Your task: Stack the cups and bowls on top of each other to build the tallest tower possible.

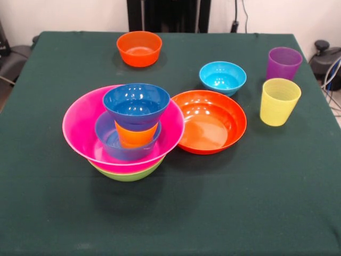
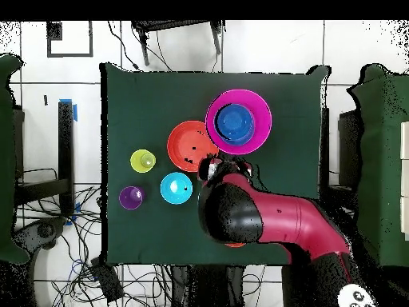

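We start nearest the front camera with the tower [image 1: 124, 130], at about 9 o'clock from the middle of the green table [image 1: 224, 213]. Its base is the lime bowl [image 1: 128, 174], showing only as a crescent under the big pink bowl [image 1: 80, 128] nested in it. Inside the pink bowl sits a blue bowl [image 1: 109, 141], an orange cup [image 1: 134, 136] stands upright in that, and a dark blue bowl [image 1: 137, 104] rides on the cup, mouth up and level. Touching the pink rim at its 3 o'clock is the shallow orange bowl [image 1: 210, 121], lying open and empty. At 3 o'clock from that bowl stands the yellow cup [image 1: 279, 101], upright; just behind it at its 12 o'clock is the purple cup [image 1: 283, 63], also upright, the two near but apart. The cyan bowl [image 1: 222, 78] sits at 12 o'clock from the shallow orange bowl, close to its far rim. Farthest back, at 12 o'clock from the tower near the table's far edge, is a small orange bowl [image 1: 139, 48], well apart from the rest. From overhead, the red arm [image 2: 279, 220] reaches over the table beside the shallow orange bowl and the tower; we see its gripper [image 2: 226, 169] only as a dark cluster and cannot tell whether the pincer is apart or together.
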### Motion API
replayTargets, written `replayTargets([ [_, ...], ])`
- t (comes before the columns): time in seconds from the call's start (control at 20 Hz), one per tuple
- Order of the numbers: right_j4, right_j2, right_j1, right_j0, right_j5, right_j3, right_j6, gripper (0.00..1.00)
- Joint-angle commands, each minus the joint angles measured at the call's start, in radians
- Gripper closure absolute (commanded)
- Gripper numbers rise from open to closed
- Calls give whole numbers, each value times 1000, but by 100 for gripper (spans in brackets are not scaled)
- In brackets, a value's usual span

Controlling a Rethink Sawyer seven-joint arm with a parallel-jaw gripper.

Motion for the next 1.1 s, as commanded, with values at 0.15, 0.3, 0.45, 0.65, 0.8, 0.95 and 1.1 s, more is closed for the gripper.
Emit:
replayTargets([
  [0.15,-18,-78,109,38,21,8,126,0],
  [0.3,-17,-94,106,56,37,-5,129,0],
  [0.45,-22,-101,123,60,4,-2,128,0],
  [0.65,-40,-144,132,92,-44,15,149,0],
  [0.8,-38,-170,114,122,-65,41,166,0],
  [0.95,-11,-187,99,162,-67,77,196,0],
  [1.1,-9,-252,119,239,-108,77,239,0],
])
